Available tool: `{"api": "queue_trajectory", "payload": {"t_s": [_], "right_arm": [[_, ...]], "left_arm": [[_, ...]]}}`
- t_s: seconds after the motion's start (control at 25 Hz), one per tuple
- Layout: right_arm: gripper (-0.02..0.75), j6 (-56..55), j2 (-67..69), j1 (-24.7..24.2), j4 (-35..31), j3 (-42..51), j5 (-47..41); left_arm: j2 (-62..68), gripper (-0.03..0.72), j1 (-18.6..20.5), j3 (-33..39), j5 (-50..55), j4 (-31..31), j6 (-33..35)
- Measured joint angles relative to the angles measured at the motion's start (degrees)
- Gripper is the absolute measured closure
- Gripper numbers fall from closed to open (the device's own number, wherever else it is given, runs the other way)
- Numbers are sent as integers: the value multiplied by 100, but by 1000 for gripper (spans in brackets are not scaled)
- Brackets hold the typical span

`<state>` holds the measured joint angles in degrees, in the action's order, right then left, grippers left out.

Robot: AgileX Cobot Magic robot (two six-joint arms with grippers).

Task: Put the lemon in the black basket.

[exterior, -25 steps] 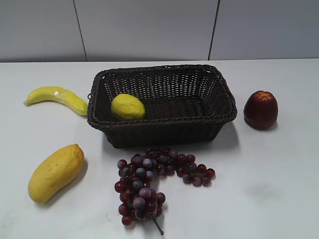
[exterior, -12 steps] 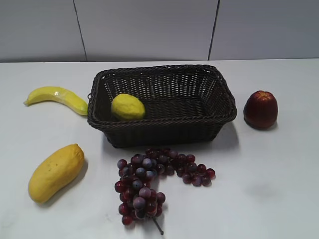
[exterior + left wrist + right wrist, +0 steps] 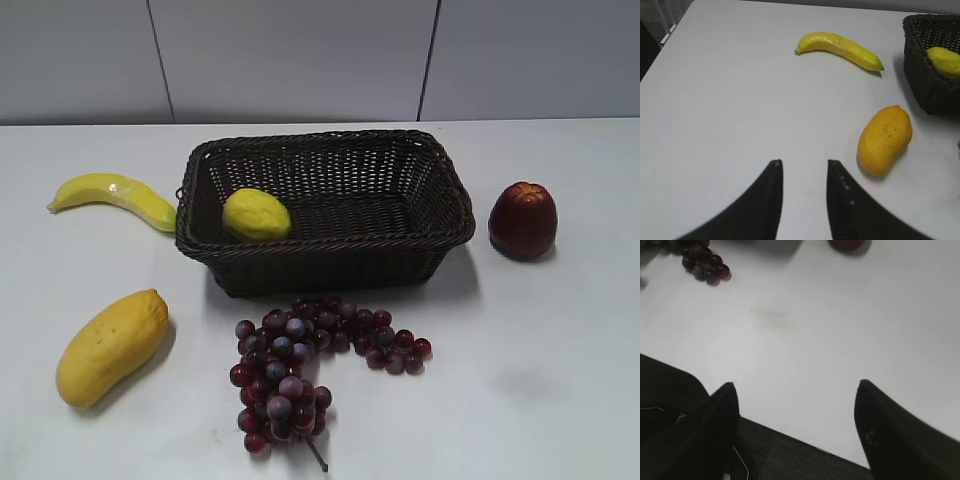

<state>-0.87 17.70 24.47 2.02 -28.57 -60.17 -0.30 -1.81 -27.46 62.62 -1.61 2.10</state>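
The lemon [image 3: 256,214] lies inside the black basket [image 3: 440,215], against its left wall. In the left wrist view the lemon [image 3: 945,61] shows over the basket's rim [image 3: 920,75] at the right edge. My left gripper [image 3: 803,162] is open and empty, low over bare table left of the mango, well away from the basket. My right gripper [image 3: 795,385] is open wide and empty, over the table's front edge. Neither gripper shows in the exterior view.
A banana [image 3: 112,195] lies left of the basket and a mango [image 3: 110,345] at the front left. A bunch of red grapes [image 3: 300,365] lies in front of the basket. A dark red apple-like fruit [image 3: 522,220] stands to its right.
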Motion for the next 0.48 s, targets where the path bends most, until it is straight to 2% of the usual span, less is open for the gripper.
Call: {"api": "queue_trajectory", "payload": {"t_s": [0.12,0.48], "right_arm": [[151,0,-265,-199,-7,0,7],[151,-2,-1770,-2040,-21,0,9]], "left_arm": [[0,450,0,0,0,0,0],[0,450,0,0,0,0,0]]}}
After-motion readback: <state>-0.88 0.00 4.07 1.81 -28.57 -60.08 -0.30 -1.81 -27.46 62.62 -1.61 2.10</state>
